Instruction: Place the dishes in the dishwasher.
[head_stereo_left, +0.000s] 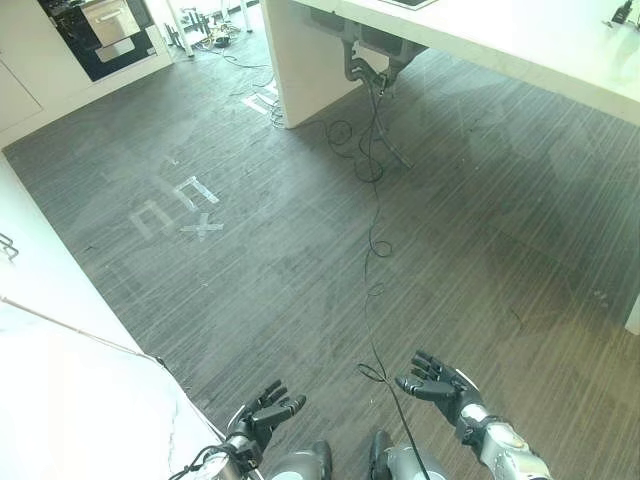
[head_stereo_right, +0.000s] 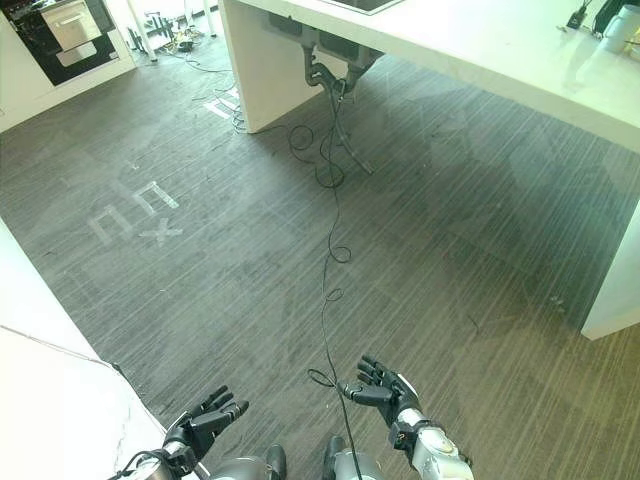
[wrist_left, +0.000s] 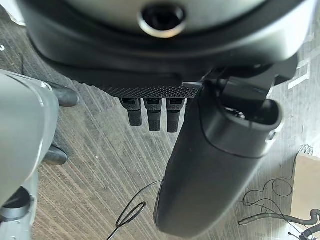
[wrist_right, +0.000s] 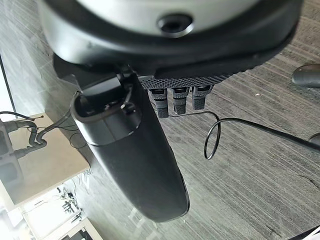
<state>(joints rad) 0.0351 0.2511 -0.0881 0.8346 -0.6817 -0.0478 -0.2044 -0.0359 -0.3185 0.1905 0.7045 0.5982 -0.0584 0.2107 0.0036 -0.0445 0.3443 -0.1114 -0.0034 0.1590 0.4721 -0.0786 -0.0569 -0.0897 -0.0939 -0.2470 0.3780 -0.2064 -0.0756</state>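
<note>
Grey wood-grain plank floor across most of the scene, marked with pale tape shapes; no dishes to be seen anywhere, so location of plates or cups cannot be told from here. Possibly a dishwasher: dark open appliance with a pale pulled-out drawer set in the white cabinets at the far left, well apart from both hands. White kitchen island table at the far side, grey drain pipes hanging beneath its sink. Judged from the task alone: dishes likely stiff, smooth, slippery if wet, breakable if knocked; best taken by the rim, thumb on one face and fingers on the other, or round the body for a cup, with a firm but gentle squeeze. Left robot hand low at the near edge beside a white counter, palm turned inward, fingers loosely extended, holding nothing. Right robot hand a little further forward, near a thin black cable on the floor, fingers spread and relaxed, likewise empty. Both arms bent at the sides, carried in a neutral ready pose above the floor.
</note>
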